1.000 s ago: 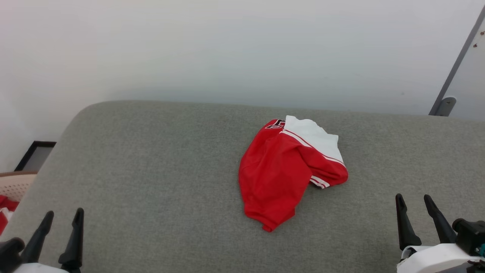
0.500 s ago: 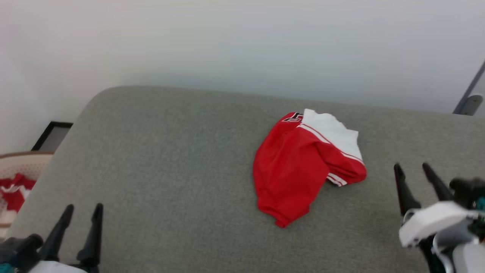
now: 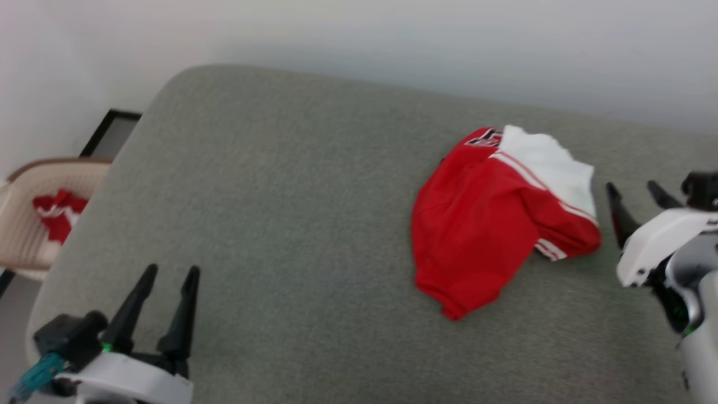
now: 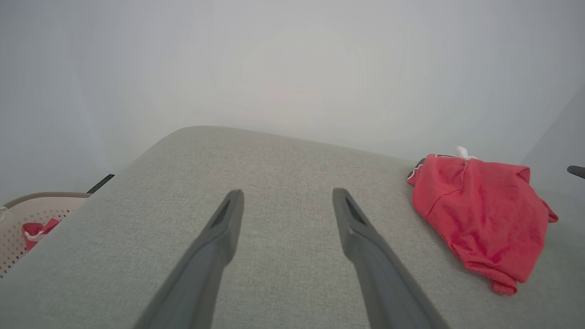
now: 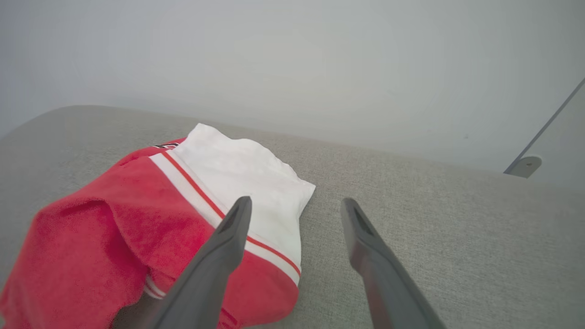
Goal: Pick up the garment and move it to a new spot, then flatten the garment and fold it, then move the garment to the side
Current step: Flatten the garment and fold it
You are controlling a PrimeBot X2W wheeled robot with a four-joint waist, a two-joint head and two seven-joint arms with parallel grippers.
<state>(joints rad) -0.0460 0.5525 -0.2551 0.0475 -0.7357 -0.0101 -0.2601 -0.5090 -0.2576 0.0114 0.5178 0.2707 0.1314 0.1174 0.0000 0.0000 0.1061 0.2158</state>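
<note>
Just left of my right claw (image 3: 630, 184), close beside its left fingertip but apart from it, lies the garment (image 3: 482, 224), a red jersey crumpled in a heap on the grey upholstered cushion (image 3: 280, 185). Its white sleeve (image 5: 237, 178), edged with red and white striped trim, is the part nearest that claw. Along my right wrist view the left finger crosses in front of the sleeve, though I cannot tell whether it touches the cloth. A scrap of black, white-edged lettering (image 3: 487, 138) peeks out at the heap's far edge, too folded to read. Both fingers of my right claw stand wide apart with nothing between them. My left claw (image 3: 173, 269) hangs over the cushion's near left part, its fingers also spread wide and empty, and the garment sits well apart from it, ahead and to its right. Off to the left of that claw, past the cushion's edge, a beige perforated basket (image 3: 19, 235) holds some red and white cloth (image 3: 56, 216).
</note>
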